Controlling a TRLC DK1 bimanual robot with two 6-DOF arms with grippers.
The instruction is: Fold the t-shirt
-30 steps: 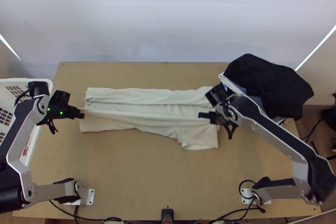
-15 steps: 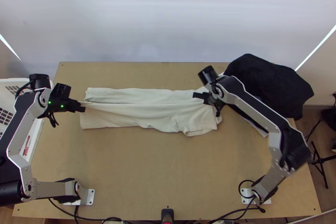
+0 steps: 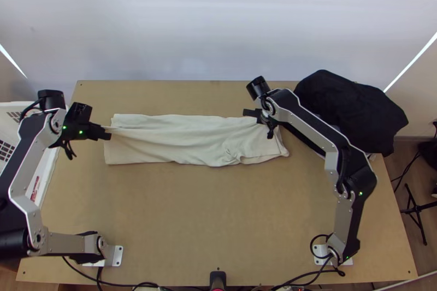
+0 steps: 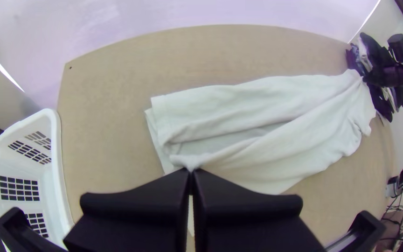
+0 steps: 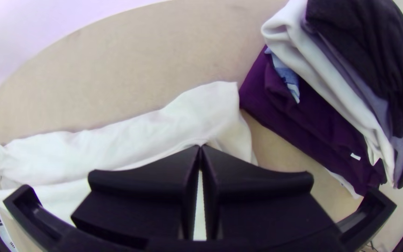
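Stretching lengthwise across the light wooden tabletop, the cream-white fabric t-shirt lies as a long, narrow strip, with an upper layer lifted along a taut line between the arms. The black, wide-fingered left gripper pinches that layer near one end, its fingers pressed together on a small gather; the matching right gripper nips the opposite end just as tightly.

The cloth should handle as light, limp and soft, not fragile, and easy to keep in a firm pinch, though it will sag or crease wherever tension drops. These two end holds look well chosen: near the corners, level tension should let the layer go down straight. Uneven pull could skew the fold or drag the layers underneath.

Beyond one end stands a white plastic laundry basket; beside the other sits a pile of dark and pale clothes.
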